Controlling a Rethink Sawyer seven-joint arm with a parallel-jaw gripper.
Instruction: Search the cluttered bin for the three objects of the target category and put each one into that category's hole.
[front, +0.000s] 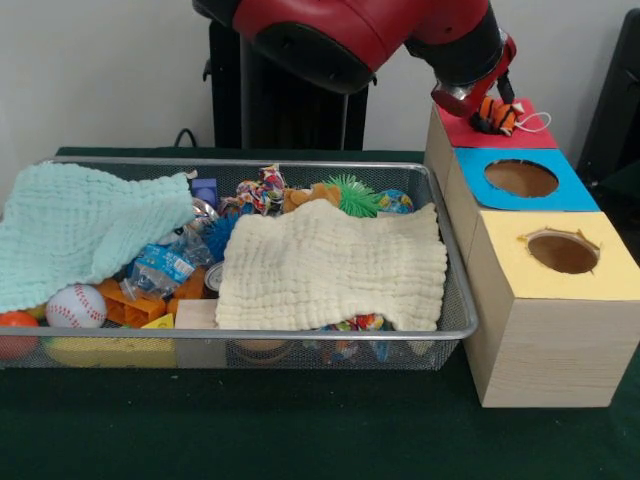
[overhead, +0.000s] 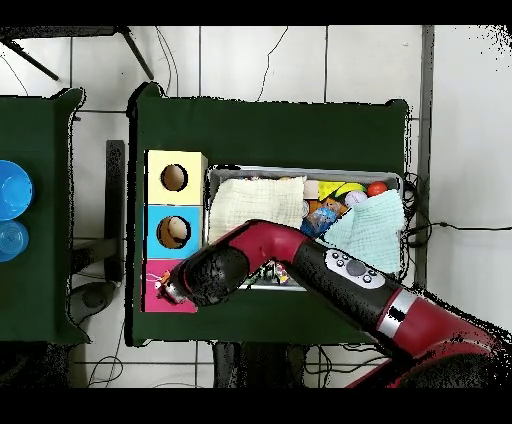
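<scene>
I see the red and black arm (front: 370, 35) reaching over the red-topped wooden box (front: 505, 128), the farthest of three boxes in a row beside the wire mesh bin (front: 455, 285). Its pincer (front: 509, 102) is closed around a small orange, black and white striped toy (front: 497, 116) with a thin white loop of string trailing from it, held right over the red top; I cannot see that box's hole from either view, since the arm covers it. Next in the row stands the blue-topped box (front: 522, 180) with its round hole open, then the yellow-topped box (front: 560, 250) nearest the camera, its hole ragged at the rim. Inside the bin a pale yellow waffle cloth (front: 335, 265) covers the right half and a mint green cloth (front: 80, 225) drapes over the left side. Between and around them I make out a white baseball (front: 75, 305), a spiky green ball (front: 353, 193) and orange plastic blocks (front: 140, 302). Everything sits on the dark green worktop (front: 300, 425).
</scene>
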